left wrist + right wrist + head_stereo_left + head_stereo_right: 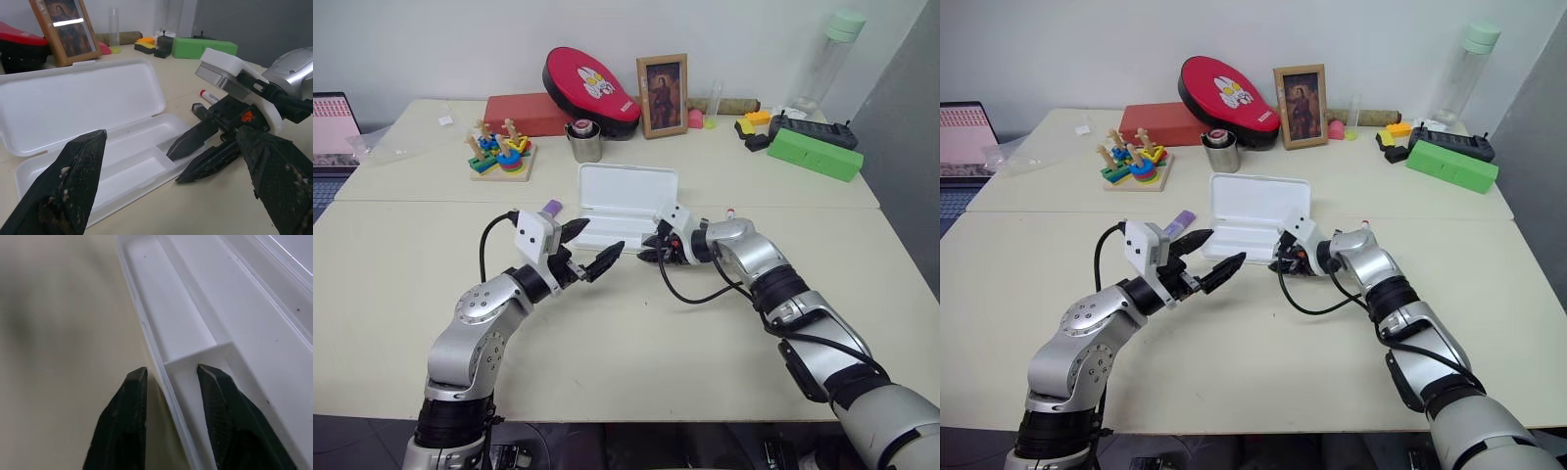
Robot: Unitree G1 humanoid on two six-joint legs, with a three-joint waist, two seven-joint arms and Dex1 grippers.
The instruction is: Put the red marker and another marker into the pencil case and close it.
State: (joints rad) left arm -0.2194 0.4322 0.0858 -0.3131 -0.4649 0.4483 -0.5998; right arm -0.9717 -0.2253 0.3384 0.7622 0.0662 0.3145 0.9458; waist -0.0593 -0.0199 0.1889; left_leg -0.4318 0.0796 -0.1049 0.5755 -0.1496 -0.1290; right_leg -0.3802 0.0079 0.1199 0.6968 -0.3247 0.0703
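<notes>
The white pencil case (617,233) lies open mid-table, its lid (628,186) tilted back, and both compartments show bare white. My right gripper (646,248) straddles the case's front wall near its right end, one finger (222,421) inside and the other outside, open only narrowly. My left gripper (605,237) hovers wide open at the case's front left corner. The purple marker (551,208) lies on the table left of the case, behind my left wrist. To the right of the case lies the red marker (208,95), and its red tip (731,211) peeks out behind my right forearm.
Along the back stand a wooden stacking toy (501,155), a metal cup (584,142), a red box (524,113), a red oval case (590,83), a picture frame (663,95), a green block (815,154) and a bottle (832,59). A laptop (333,127) sits far left.
</notes>
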